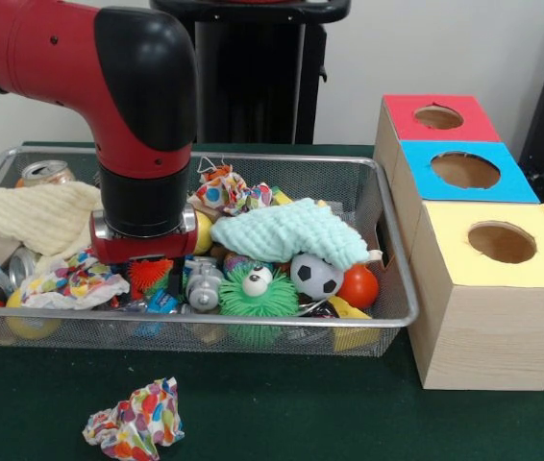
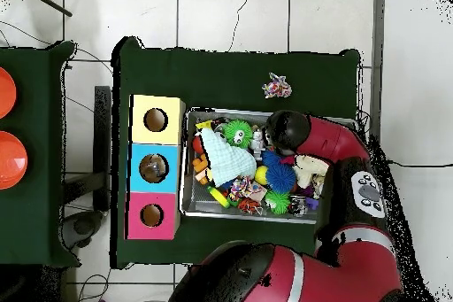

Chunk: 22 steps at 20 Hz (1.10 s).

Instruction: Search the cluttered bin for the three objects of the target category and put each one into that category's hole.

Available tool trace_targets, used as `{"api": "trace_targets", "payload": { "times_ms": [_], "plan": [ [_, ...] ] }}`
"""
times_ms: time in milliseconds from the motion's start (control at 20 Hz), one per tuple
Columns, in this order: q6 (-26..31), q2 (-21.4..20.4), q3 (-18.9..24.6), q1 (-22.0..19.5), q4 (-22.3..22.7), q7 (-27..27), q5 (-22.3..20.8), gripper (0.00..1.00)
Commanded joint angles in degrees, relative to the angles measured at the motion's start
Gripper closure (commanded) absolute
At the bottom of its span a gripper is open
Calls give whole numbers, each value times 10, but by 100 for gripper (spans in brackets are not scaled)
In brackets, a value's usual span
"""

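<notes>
A dark green cloth-covered surface [image 2: 230,73] stands on a floor of large pale grey tiles [image 2: 212,17] with dark grout lines. Beside it, a second green-covered table [image 2: 31,219] carries two round orange discs [image 2: 11,158]. In the front view, a plain off-white wall [image 1: 426,48] runs behind, with a black upright stand [image 1: 253,77] against it.

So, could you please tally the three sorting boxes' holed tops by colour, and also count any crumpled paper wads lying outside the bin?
Red-topped box: 1
Blue-topped box: 1
Yellow-topped box: 1
Crumpled colourful paper wad on the green table, outside the wire bin: 1
Total: 4
</notes>
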Motion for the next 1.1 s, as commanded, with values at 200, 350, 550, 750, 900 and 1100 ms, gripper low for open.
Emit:
{"api": "trace_targets", "payload": {
  "times_ms": [200,350,550,750,900,1100],
  "plan": [
    [-14,29,29,-9,-13,114,22,100],
    [-14,27,32,-12,-10,112,23,100],
    [-19,27,31,-10,-10,105,15,100],
    [-8,26,26,-6,-17,110,17,100],
    [-12,27,28,-8,-17,108,17,100],
    [-13,27,28,-7,-16,110,18,100]
  ]
}}
